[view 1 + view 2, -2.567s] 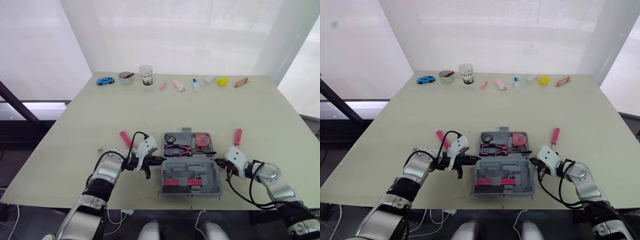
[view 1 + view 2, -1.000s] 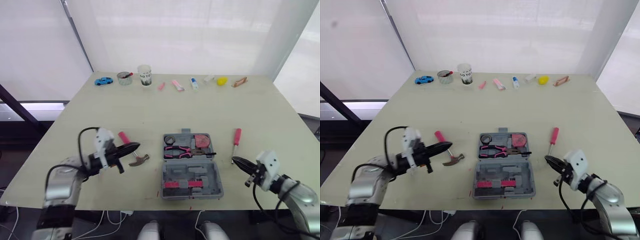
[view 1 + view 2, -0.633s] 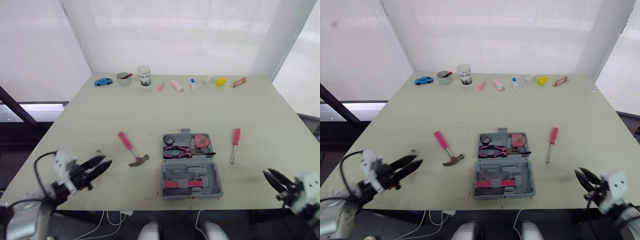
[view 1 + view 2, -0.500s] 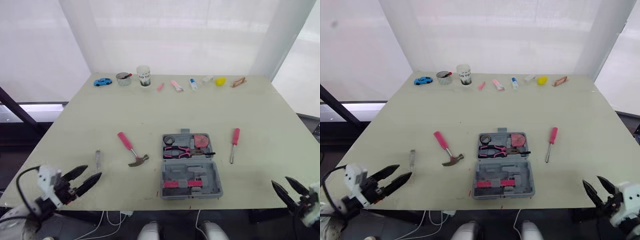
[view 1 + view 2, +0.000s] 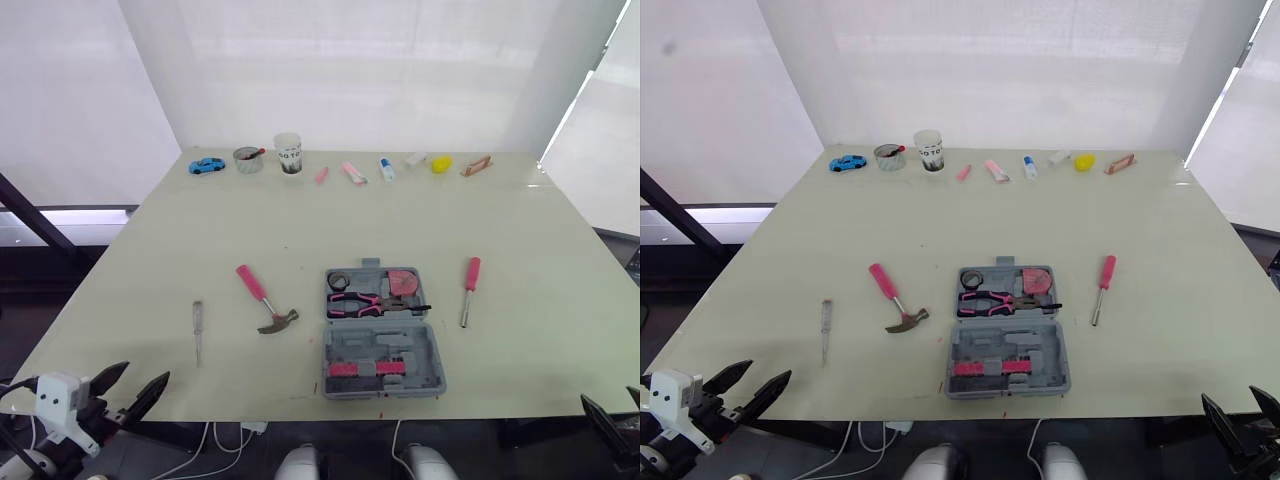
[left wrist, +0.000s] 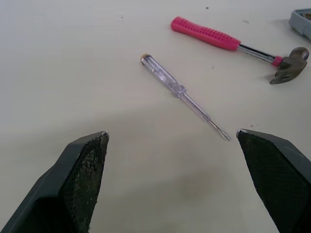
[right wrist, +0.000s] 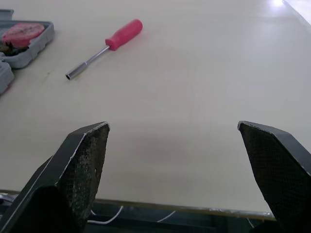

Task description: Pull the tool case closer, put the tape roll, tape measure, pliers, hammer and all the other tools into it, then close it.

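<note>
The grey tool case (image 5: 383, 357) lies open near the table's front edge. Its far half holds the pink-handled pliers (image 5: 358, 301), a tape roll (image 5: 340, 279) and a pink tape measure (image 5: 404, 281). A pink-handled hammer (image 5: 264, 299) lies left of the case, and a clear-handled screwdriver (image 5: 197, 330) lies further left. A pink screwdriver (image 5: 469, 288) lies right of the case. My left gripper (image 5: 145, 373) hangs open and empty off the front left corner. Its wrist view faces the clear-handled screwdriver (image 6: 182, 94) and the hammer (image 6: 243, 46). My right gripper (image 5: 1230, 396) is open and empty below the front right corner, facing the pink screwdriver (image 7: 109, 44).
Along the table's far edge stand a blue toy car (image 5: 208, 163), a tin (image 5: 248, 157), a paper cup (image 5: 288, 153), small pink items (image 5: 356, 171), a white bottle (image 5: 385, 168), a yellow object (image 5: 441, 163) and a wooden piece (image 5: 478, 165).
Both arms have drawn back from beside the case to below the table's front corners. Both grippers have gone from shut to open. The clear-handled screwdriver has come into sight.
</note>
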`<move>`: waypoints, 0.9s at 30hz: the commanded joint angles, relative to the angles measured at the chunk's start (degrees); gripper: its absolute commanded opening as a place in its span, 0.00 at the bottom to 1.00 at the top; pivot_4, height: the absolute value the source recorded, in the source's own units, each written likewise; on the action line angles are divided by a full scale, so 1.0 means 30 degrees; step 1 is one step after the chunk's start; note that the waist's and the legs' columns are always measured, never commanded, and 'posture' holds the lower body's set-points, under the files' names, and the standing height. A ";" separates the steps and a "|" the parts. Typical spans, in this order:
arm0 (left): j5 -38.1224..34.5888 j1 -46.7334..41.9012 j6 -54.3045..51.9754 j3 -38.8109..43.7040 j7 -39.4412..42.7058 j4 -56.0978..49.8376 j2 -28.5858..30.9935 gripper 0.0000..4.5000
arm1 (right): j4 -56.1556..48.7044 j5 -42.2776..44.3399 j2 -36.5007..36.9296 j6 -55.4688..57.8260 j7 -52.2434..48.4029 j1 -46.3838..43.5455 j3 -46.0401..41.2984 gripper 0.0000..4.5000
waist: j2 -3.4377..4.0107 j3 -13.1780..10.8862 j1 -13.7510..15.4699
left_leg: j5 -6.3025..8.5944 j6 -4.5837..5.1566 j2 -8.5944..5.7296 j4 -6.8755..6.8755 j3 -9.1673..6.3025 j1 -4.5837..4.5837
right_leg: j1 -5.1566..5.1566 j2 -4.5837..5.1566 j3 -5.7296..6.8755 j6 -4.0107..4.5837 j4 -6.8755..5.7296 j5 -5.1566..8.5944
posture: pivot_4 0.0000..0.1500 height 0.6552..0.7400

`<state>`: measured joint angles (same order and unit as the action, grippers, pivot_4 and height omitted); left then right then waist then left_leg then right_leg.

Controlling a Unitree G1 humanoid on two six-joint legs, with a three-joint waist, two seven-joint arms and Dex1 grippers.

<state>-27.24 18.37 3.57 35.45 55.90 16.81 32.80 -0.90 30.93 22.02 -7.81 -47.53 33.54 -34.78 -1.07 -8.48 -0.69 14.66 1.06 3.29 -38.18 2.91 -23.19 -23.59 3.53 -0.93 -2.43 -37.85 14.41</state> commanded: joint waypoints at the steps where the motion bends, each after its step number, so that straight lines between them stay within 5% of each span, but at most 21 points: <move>1: -0.0267 0.0199 0.0289 -0.0029 -0.0131 -0.0798 -0.0113 1.00 | -0.0440 0.0434 0.0411 -0.0324 -0.0655 -0.0033 -0.0179 0.99 | 0.0004 -0.0001 -0.0002 | 0.0000 0.0000 -0.0002 0.0000 0.0005 0.0001 | 0.0000 0.0001 0.0002 -0.0005 0.0000 0.0003 | 1.00 1.00; 8: -0.0626 0.1089 -0.0765 -0.0535 -0.1188 -0.3674 -0.1128 1.00 | -0.1820 0.0508 0.1433 0.0596 -0.2524 0.0233 0.1089 0.99 | 0.0006 -0.0003 -0.0003 | 0.0000 0.0005 -0.0004 0.0005 0.0013 -0.0020 | -0.0004 0.0012 0.0001 0.0003 0.0028 -0.0003 | 1.00 1.00; 15: -0.0022 -0.0368 -0.4392 -0.1072 -0.6993 -0.6317 -0.2226 1.00 | -0.5057 0.1345 0.2939 0.2870 -0.3035 -0.1379 0.3095 0.99 | 0.0003 -0.0005 0.0061 | -0.0026 0.0046 -0.0015 -0.0006 -0.0013 -0.0029 | -0.0004 -0.0015 0.0061 -0.0033 0.0005 0.0014 | 1.00 1.00; 27: 0.1666 -0.4017 -0.7830 -0.2932 -1.2173 -0.6414 -0.2806 1.00 | -0.6797 0.1898 0.5140 0.3717 -0.6061 -0.6309 0.6623 0.99 | -0.0058 -0.0018 0.0119 | -0.0057 0.0099 -0.0078 -0.0045 -0.0023 -0.0071 | 0.0015 -0.0203 0.0076 0.0032 0.0013 -0.0035 | 1.00 1.00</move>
<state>-23.16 6.67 -19.49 26.85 20.92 -2.10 24.49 -20.43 35.87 36.77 4.59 -63.69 15.71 -15.18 -1.24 -8.54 -0.33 14.49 1.36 3.05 -38.32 2.84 -23.41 -23.55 2.90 -0.71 -2.34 -37.81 14.30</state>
